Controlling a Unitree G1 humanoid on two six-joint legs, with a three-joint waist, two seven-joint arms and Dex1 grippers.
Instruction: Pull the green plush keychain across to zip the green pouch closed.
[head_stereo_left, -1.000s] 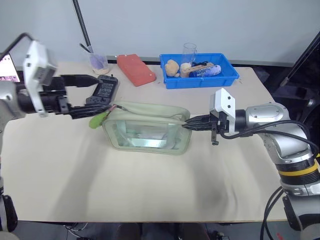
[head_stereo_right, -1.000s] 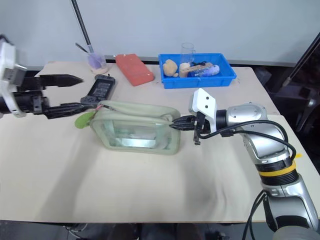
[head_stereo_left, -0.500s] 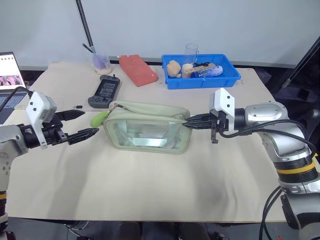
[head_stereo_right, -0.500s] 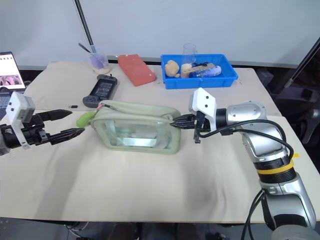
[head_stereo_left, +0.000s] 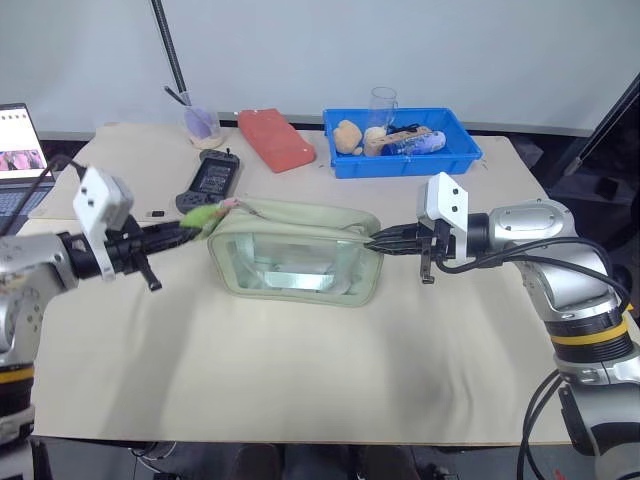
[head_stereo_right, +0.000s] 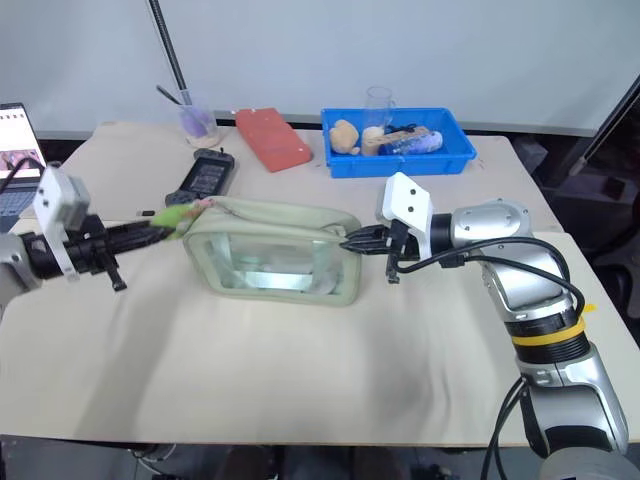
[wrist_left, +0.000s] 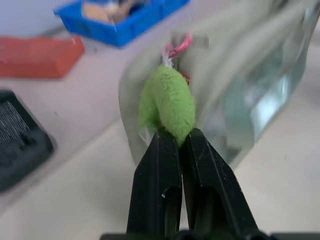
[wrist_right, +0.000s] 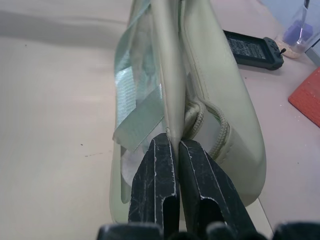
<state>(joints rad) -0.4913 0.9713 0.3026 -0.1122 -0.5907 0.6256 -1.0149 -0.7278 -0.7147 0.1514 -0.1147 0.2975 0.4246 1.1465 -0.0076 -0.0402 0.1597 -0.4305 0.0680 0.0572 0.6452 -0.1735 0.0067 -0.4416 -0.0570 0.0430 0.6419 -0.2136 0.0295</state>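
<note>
**poster:** ok so starting on my left: my left gripper (wrist_left: 173, 136) is pinched onto the green plush keychain (wrist_left: 166, 104). From the head cam you just see a lime blob (head_stereo_left: 203, 217) at the left end of the green pouch (head_stereo_left: 296, 252), tucked against my black fingers. My left wrist view is way better, the fuzzy charm is squeezed between both fingertips with a bit of pink at its far end, where it meets the pouch.

**reply:** and the pouch itself?

**poster:** lying on the worktop (head_stereo_left: 300, 360), roughly mid-table, clear window panel facing the head cam. What the head cam shows and the wrist ones mostly crop: a black handheld device (head_stereo_left: 208, 181) just behind the pouch's left end, a clear cup (head_stereo_left: 202, 127) and a red case (head_stereo_left: 273, 139) further back, then a blue tray (head_stereo_left: 400, 141) with odds and ends in it.

**reply:** right side?

**poster:** my right gripper (wrist_right: 176, 142) is clamped on the pouch's right end. Head cam only shows the fingers meeting the fabric (head_stereo_right: 357, 241). The right wrist view shows it properly: both fingers pressed together on a thin edge of the pouch's material, with a cord loop (wrist_right: 207, 131) just beside them, and the black device just beside the pouch.
</note>
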